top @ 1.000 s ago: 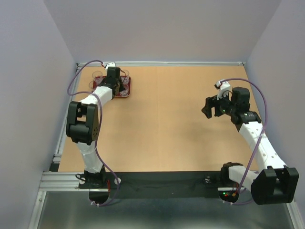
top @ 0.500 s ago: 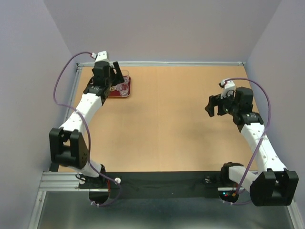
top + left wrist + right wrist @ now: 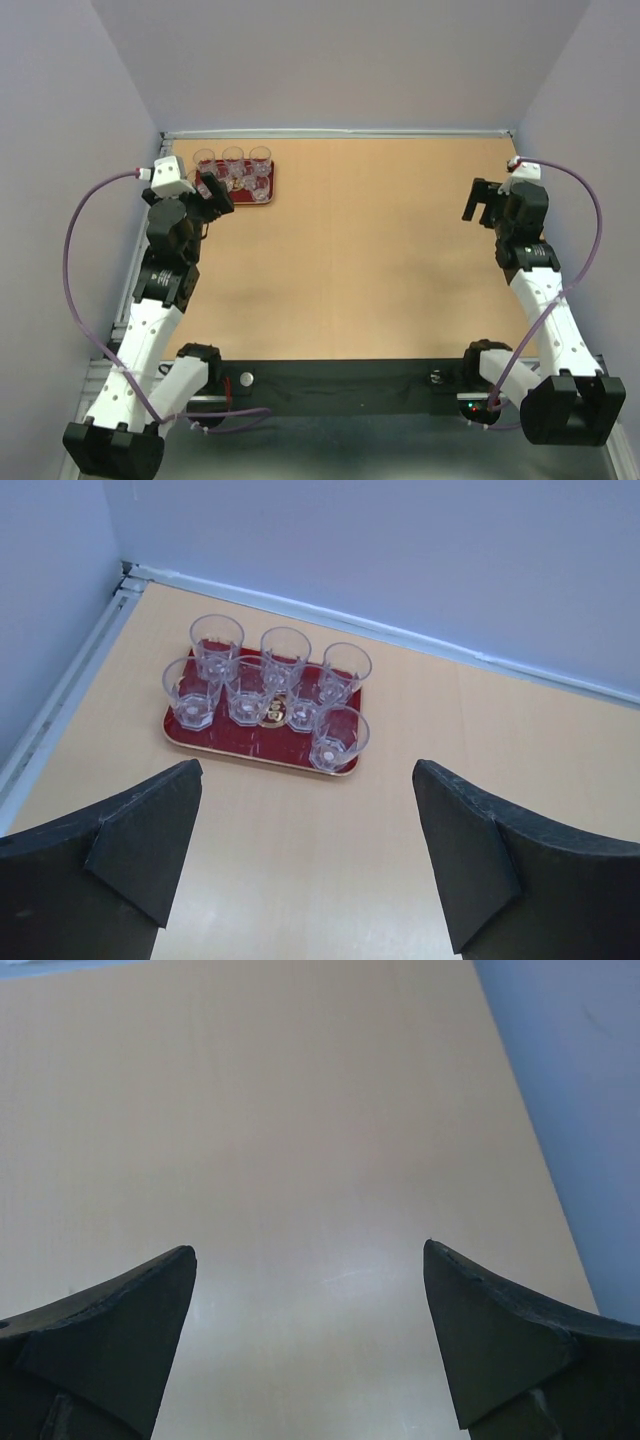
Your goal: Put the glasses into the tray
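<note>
Several clear glasses (image 3: pixel 266 685) stand upright on the dark red tray (image 3: pixel 240 755) in the far left corner of the table; the top view shows the glasses (image 3: pixel 233 170) and the tray (image 3: pixel 266 196) there too. My left gripper (image 3: pixel 306 770) is open and empty, hanging back from the tray's near edge and raised above the table; from above, the left gripper (image 3: pixel 212 193) sits just near-left of the tray. My right gripper (image 3: pixel 308 1247) is open over bare table, and the top view puts the right gripper (image 3: pixel 484 203) near the right edge.
Grey walls (image 3: pixel 340 60) close in the table on three sides, with a metal rail (image 3: pixel 70 680) along the left edge. The right wall (image 3: pixel 570 1090) stands close beside the right gripper. A black strip (image 3: pixel 340 385) carries both arm bases at the near edge.
My left arm has pulled back from over the tray toward the near left and its jaws have opened wide. The right arm has swung to the right edge, its jaws opening a little more.
</note>
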